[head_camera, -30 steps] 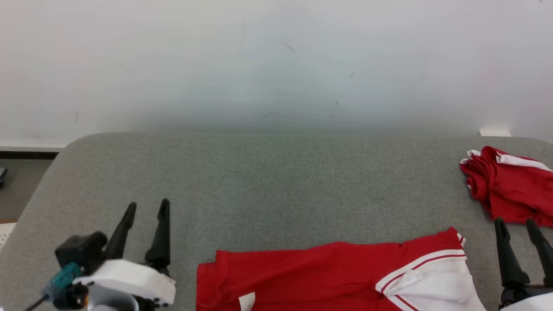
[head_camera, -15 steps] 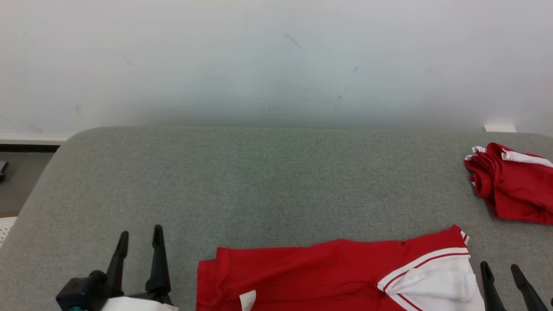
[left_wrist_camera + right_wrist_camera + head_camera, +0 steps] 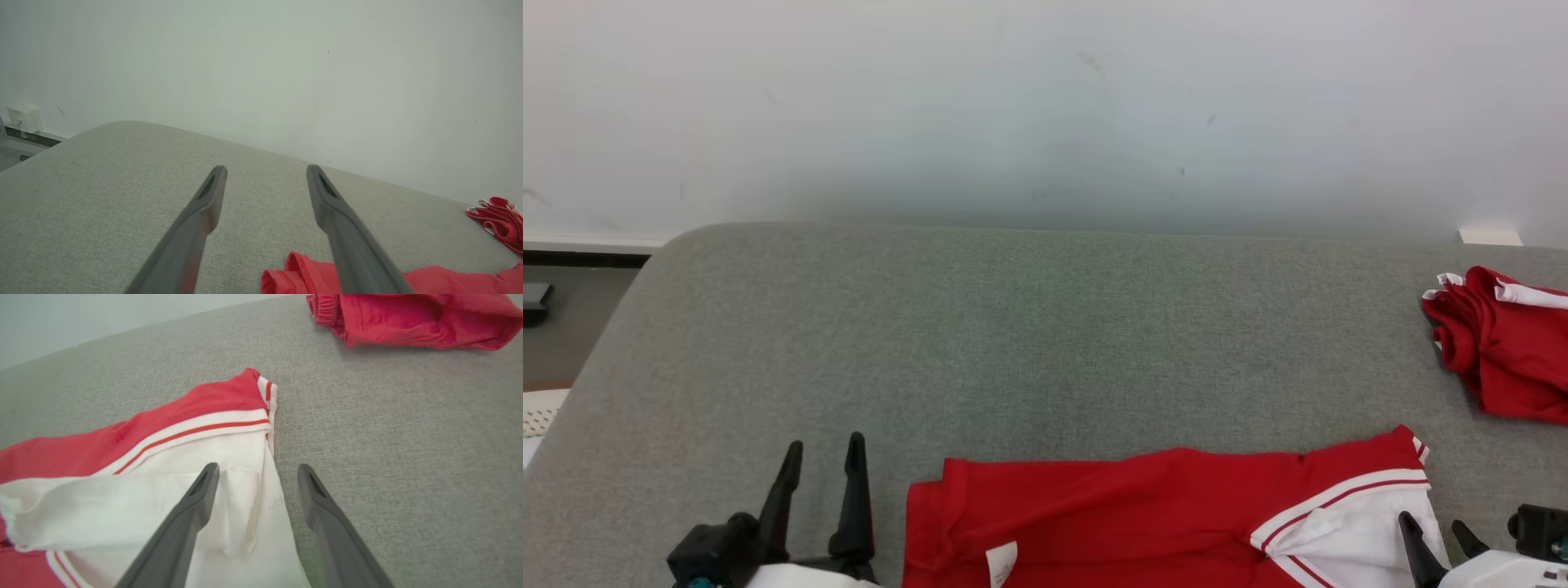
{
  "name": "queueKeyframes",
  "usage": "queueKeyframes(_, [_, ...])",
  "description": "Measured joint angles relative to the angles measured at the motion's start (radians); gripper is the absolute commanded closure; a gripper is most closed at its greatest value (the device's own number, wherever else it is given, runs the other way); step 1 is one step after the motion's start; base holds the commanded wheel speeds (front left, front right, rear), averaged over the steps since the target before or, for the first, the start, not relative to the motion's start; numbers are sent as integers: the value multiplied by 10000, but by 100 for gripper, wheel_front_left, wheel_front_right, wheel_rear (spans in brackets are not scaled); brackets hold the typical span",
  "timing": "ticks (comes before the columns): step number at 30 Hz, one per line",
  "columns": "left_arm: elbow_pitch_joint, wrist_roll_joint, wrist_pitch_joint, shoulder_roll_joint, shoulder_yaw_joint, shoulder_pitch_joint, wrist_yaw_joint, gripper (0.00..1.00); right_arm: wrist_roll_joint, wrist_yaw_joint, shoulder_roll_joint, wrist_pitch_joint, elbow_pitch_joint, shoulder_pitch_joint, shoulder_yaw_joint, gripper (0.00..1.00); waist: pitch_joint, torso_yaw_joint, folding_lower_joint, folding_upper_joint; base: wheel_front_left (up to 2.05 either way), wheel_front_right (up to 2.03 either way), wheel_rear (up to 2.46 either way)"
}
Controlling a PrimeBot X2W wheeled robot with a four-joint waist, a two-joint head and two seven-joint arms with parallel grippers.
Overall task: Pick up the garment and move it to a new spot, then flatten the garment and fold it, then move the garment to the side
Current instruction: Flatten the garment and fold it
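Lying creased, red garment (image 3: 1135, 514) rests on coarse grey upholstery (image 3: 1013, 343).

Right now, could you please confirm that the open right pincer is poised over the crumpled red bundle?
Not quite. The open right pincer is poised over the white edge of the flat garment, not the crumpled red bundle, which lies farther off. The right wrist view shows this.

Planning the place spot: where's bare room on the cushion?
Largest free patch: cushion between the wall and the far edge of the garment, from the cushion's left edge across to the red bundle. Narrow strip between left gripper and garment. Crowded at near right: right gripper at the garment's white end, bundle beyond.
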Motion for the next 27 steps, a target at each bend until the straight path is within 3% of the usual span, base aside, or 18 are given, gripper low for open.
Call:
queueKeyframes(8, [372,265,0,-217,215,-239,-385,0,253,-15,35,1557,1478,-1025,240,0,125,262,0,0,0,0,0])
queueKeyframes(13, [556,380,0,-301,245,-260,-477,0,890,-77,-199,2880,1452,-1263,792,0,58,372,-1,-1,0,0,0])
queueKeyframes(14, [593,384,0,-318,245,-259,-500,0,1045,-79,-219,3137,1371,-1264,846,15,36,379,-1,0,0,0,0])
queueKeyframes(15, [627,385,2,-328,251,-258,-508,0,1158,-79,-234,3290,1308,-1257,871,54,13,386,-1,-1,0,0,0])
queueKeyframes(16, [658,389,0,-337,255,-256,-520,0,1216,-79,-244,3427,1246,-1244,895,67,-9,391,-1,0,0,0,0])
queueKeyframes(17, [677,399,0,-347,249,-252,-520,0,1243,-77,-263,3511,1170,-1222,913,91,-26,393,-1,0,0,0,0])
queueKeyframes(18, [692,399,0,-355,247,-252,-522,0,1252,-61,-263,3503,1101,-1196,895,100,-31,393,-1,0,0,0,0])
queueKeyframes(27, [834,395,0,-384,313,-234,-594,0,834,6,-525,2844,865,-1289,198,100,-11,280,0,0,0,0,0])
